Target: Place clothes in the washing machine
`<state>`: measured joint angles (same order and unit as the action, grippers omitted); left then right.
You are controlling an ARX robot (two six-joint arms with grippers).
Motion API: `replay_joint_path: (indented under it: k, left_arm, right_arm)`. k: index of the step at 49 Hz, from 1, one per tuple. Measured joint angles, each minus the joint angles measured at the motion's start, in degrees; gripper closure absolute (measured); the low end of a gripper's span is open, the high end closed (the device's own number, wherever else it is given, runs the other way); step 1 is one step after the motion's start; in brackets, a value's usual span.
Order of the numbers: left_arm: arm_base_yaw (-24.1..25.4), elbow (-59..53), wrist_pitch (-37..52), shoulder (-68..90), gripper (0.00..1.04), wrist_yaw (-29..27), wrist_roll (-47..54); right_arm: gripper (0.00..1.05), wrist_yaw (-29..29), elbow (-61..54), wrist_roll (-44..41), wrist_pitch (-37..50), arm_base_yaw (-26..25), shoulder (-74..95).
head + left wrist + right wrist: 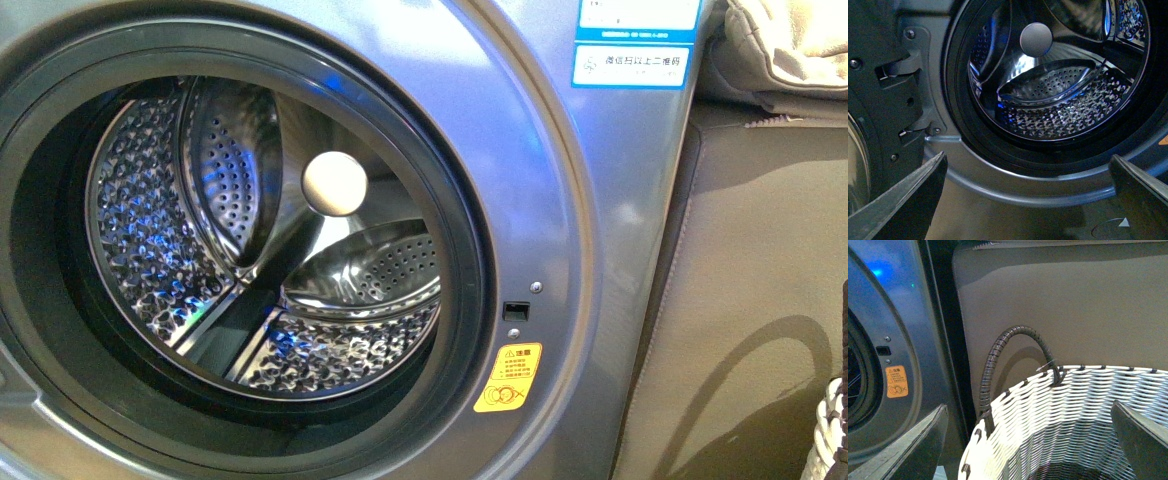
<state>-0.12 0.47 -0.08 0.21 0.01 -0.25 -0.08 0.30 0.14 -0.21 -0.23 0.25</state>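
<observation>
The washing machine (560, 200) fills the front view, its round porthole open onto the shiny perforated drum (200, 250), where no fabric shows. In the left wrist view my left gripper (1028, 200) is open just below the porthole rim (1013, 165), facing the drum (1063, 100), with nothing between its fingers (908, 200). My right gripper (1028, 440) hangs open over a white woven basket (1058, 415) that stands beside the washing machine (898, 340). The clothes are out of view; only a dark patch shows at the basket's bottom.
The swung-open door and its hinges (903, 65) stand beside the porthole. A flat brown-grey panel (760, 280) stands beside the machine, with a beige cushion (790, 40) on top. The basket has a dark hoop handle (998, 350); its edge (825, 430) shows in the front view.
</observation>
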Motion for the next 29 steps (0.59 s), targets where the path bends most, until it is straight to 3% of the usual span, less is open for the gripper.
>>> replay_joint_path:
  k: [29]
  left_arm:
    - [0.0, 0.0, 0.0, 0.0, 0.06, 0.0, 0.0]
  right_arm:
    - [0.08, 0.0, 0.0, 0.0, 0.0, 0.0, 0.0]
